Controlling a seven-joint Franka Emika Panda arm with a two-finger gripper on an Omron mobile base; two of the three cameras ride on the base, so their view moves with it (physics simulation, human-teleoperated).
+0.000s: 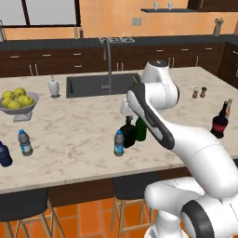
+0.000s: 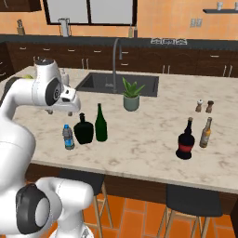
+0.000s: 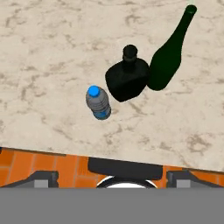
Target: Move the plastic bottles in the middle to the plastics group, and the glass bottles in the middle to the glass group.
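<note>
In the middle of the marble island (image 1: pixel 69 130) stand three bottles close together. A small clear water bottle with a blue cap (image 3: pixel 99 103) (image 1: pixel 119 143) (image 2: pixel 68 137) is nearest the front edge. Behind it are a squat black bottle (image 3: pixel 127 78) (image 2: pixel 83 130) (image 1: pixel 128 132) and a tall dark green bottle (image 3: pixel 168 57) (image 2: pixel 101 123). My gripper (image 3: pixel 113 177) hangs open above them, holding nothing. The plastics group, a matching water bottle (image 1: pixel 25 142) and a dark blue bottle (image 1: pixel 4 155), is at the far left. The glass group, a red-labelled bottle (image 2: pixel 185 142) and an amber bottle (image 2: pixel 205 133), is at the right.
A bowl of lemons (image 1: pixel 17 103) and a soap dispenser (image 1: pixel 54 87) sit at the back left. The sink (image 2: pixel 116 83) with its faucet and a potted plant (image 2: pixel 131 95) lie behind the bottles. Two shakers (image 2: pixel 204 106) stand at the back right. Stools (image 2: pixel 190 200) stand under the front edge.
</note>
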